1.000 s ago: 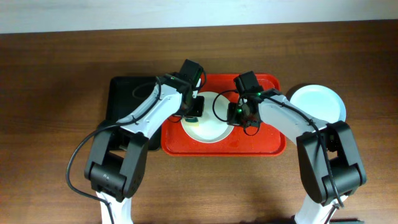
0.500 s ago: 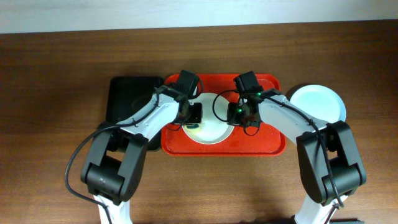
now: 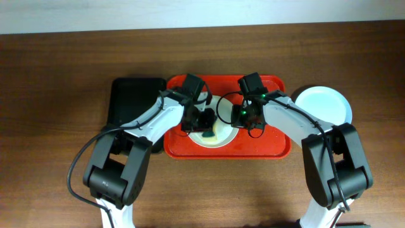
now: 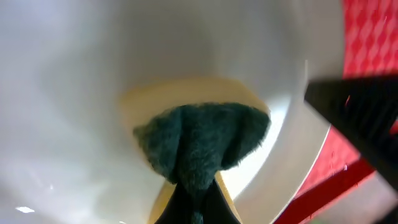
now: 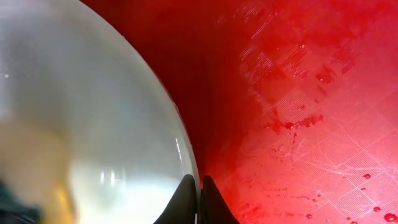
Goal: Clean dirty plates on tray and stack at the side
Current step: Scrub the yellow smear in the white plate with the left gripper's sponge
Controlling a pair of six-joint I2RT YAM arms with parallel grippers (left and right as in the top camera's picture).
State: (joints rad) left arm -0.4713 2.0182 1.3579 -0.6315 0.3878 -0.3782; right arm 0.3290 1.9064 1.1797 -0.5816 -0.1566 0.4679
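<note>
So, left hand (image 3: 205, 120) was clamped on a green sponge (image 4: 202, 140) against the plate (image 3: 225, 134) in the tray (image 3: 269, 149); right hand (image 5: 199, 182) pinched its 3 o'clock rim. A second plate (image 3: 323, 105) sat on the counter (image 3: 57, 76) at the tray's 3 o'clock.

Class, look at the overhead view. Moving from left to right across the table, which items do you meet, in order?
black tray → red tray → pale plate beside the tray. The plate lying within the red tray is left out.

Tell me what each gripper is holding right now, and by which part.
Left gripper pinches the sponge by one end, against the plate. Right gripper pinches that plate's rim.
</note>
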